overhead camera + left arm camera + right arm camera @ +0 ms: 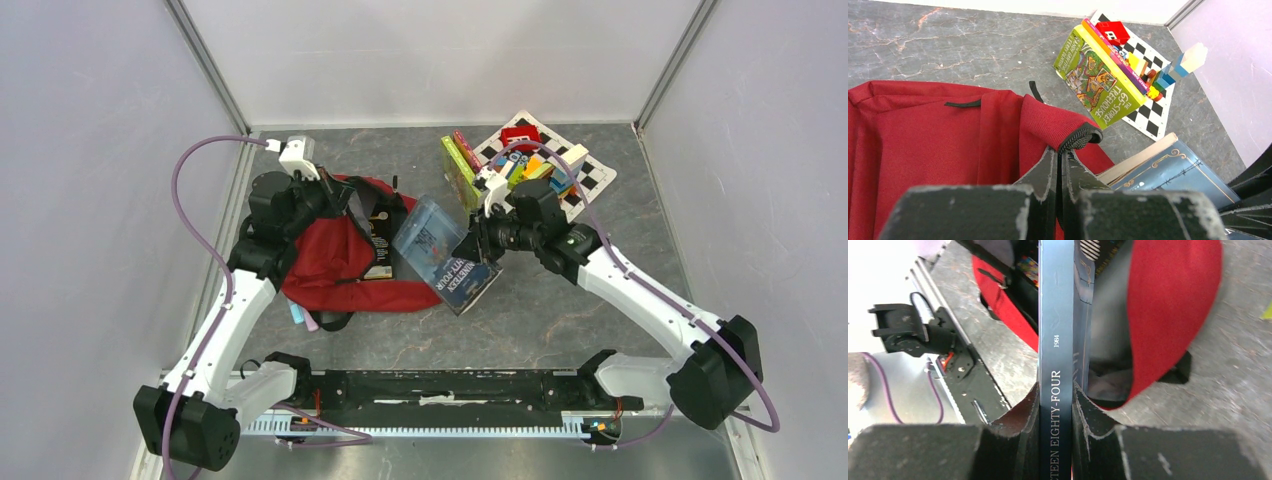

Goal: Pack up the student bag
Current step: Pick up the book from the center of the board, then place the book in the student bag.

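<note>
The student bag (330, 262), a dark-red backpack, lies on the table at centre left with its mouth facing right. My left gripper (345, 205) is shut on the black zipper edge (1083, 137) of the bag's (938, 140) upper flap and holds it up. My right gripper (478, 240) is shut on the spine of a blue book (1055, 340) titled Nineteen Eighty-Four. The blue book (440, 250) is tilted at the bag's mouth, its far end over the opening and grey lining (1108, 330). A black book (380, 235) is inside the bag.
A green Treehouse book (458, 170) leans with thinner books at the back. Beside it a checkered mat (598, 178) carries several coloured toy blocks, among them a red one (519, 135). The arm bases' rail (440, 390) runs along the near edge. Grey walls close in left and right.
</note>
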You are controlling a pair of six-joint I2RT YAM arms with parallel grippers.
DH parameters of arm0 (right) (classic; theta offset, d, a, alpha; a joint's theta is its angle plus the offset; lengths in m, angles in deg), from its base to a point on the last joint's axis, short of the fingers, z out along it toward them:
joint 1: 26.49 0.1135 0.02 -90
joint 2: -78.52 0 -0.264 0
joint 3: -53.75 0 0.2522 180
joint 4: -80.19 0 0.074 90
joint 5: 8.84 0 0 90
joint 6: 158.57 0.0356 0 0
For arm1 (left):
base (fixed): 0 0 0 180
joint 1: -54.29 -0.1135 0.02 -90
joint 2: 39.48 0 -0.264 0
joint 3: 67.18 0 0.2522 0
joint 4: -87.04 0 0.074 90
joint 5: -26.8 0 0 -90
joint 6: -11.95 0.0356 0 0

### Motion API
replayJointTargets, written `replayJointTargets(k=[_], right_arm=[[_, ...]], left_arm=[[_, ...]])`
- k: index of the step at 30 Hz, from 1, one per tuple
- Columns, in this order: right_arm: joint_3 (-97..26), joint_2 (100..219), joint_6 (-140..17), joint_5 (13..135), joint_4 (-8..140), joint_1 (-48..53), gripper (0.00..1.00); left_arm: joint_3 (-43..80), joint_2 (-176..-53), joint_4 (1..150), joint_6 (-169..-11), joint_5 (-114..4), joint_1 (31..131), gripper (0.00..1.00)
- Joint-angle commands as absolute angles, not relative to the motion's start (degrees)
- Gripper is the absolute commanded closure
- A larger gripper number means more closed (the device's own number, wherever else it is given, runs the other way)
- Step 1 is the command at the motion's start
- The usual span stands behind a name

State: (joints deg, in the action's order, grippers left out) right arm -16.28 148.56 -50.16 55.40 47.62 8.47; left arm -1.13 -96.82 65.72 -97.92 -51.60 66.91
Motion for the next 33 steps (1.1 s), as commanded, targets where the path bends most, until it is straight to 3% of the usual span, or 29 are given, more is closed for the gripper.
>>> replayJointTargets(k=[1,5,18,33], right_arm=[[-15.53,146.37,-43.08,51.53,62.83,10.63,1.0],[-12.59,149.28,-38.28,52.86,71.43,12.6,1.0],[-6.31,156.39,-33.05,68.6,78.19,17.0,1.0],[-21.95,172.09,-19.02,66.43,99.74,19.82,1.0]], left_arm=[[-0.75,-95.35,70.24,-97.21,-50.71,66.77,0.98],[-0.95,-94.54,70.46,-96.94,-51.03,66.76,0.98],[-1.19,-93.75,71.36,-97.73,-49.54,66.77,0.98],[-1.3,-93.64,71.87,-98.08,-48.45,66.77,0.98]])
